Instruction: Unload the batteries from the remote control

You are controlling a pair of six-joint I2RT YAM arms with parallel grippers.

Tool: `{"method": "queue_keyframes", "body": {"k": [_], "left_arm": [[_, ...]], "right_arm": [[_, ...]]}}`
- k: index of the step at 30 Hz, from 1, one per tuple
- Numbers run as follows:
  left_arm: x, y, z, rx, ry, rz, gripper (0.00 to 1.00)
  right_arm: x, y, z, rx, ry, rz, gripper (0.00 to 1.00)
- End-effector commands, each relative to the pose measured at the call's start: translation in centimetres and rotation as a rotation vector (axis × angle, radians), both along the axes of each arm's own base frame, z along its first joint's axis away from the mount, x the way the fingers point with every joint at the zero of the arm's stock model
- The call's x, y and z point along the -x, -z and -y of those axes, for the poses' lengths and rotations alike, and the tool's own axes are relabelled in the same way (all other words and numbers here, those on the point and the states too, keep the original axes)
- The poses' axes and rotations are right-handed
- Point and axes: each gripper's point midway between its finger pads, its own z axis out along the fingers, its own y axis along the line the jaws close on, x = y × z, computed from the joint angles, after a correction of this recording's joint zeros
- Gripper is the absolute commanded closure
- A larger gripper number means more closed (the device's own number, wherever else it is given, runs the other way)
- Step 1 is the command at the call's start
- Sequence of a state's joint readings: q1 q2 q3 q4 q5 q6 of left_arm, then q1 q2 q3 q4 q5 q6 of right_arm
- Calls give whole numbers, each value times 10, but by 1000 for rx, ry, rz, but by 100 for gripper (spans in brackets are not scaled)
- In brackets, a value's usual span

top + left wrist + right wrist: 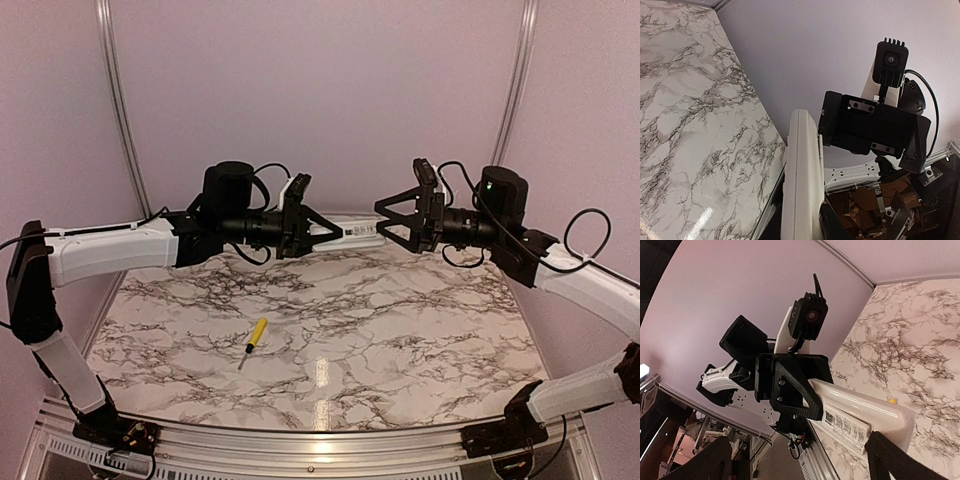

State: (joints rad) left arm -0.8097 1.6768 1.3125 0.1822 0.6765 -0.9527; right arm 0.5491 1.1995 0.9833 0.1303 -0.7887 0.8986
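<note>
Left gripper (322, 230) is clamped on one end of the remote control (362, 231), holding it level in the air over the far part of the table (420, 340), free end pointing right. A printed label (846, 427) shows on the face seen from the right wrist. Right gripper (383, 220) has its jaws spread wide, holds nothing and faces the remote's free end. That end sits just beside one of its fingers (890, 454); can't tell if they touch. A yellow-handled screwdriver (256, 337) lies on the table, near-left of centre, well apart from both.
</note>
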Motion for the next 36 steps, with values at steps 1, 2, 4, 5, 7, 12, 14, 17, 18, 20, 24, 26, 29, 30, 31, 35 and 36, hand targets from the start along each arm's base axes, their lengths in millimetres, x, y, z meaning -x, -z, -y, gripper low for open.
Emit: {"method": "queue_keyframes", "body": {"k": [1, 2, 4, 5, 7, 12, 14, 17, 18, 20, 24, 26, 29, 30, 31, 35, 36], "left_arm": [[28, -51, 10, 151, 91, 161, 100], [27, -50, 10, 150, 90, 158, 100], [26, -49, 12, 152, 88, 157, 100], [26, -49, 12, 154, 88, 157, 100], [24, -46, 13, 150, 86, 155, 100], [21, -38, 15, 138, 77, 146, 100], [20, -36, 15, 135, 73, 144, 100], [18, -34, 15, 131, 68, 143, 100], [18, -33, 15, 129, 67, 141, 100], [17, -31, 15, 125, 64, 136, 100], [15, -26, 15, 112, 54, 131, 100], [14, -22, 15, 101, 50, 126, 100], [13, -20, 15, 94, 44, 123, 100], [13, -18, 14, 91, 41, 122, 100], [13, -17, 14, 87, 39, 119, 100], [11, -9, 13, 64, 27, 114, 100], [11, -7, 12, 60, 23, 112, 100]], "right_arm": [[29, 14, -18, 4, -172, -68, 8], [29, 14, -18, 5, -175, -69, 8], [29, 13, -18, 4, -178, -66, 8], [29, 13, -18, 4, -180, -64, 8], [29, 13, -19, 6, -183, -65, 8], [28, 12, -20, 15, -186, -60, 8], [28, 12, -20, 19, -186, -59, 8], [27, 11, -20, 22, -186, -55, 8], [27, 11, -20, 22, -187, -52, 8], [26, 10, -19, 23, -186, -54, 8], [27, 9, -19, 24, -189, -52, 8], [27, 8, -19, 23, -189, -48, 8], [28, 6, -19, 22, -190, -46, 8], [28, 6, -18, 22, -189, -46, 8], [28, 5, -18, 22, -189, -44, 8], [29, 4, -17, 21, -183, -40, 8], [29, 3, -17, 21, -182, -40, 8]]}}
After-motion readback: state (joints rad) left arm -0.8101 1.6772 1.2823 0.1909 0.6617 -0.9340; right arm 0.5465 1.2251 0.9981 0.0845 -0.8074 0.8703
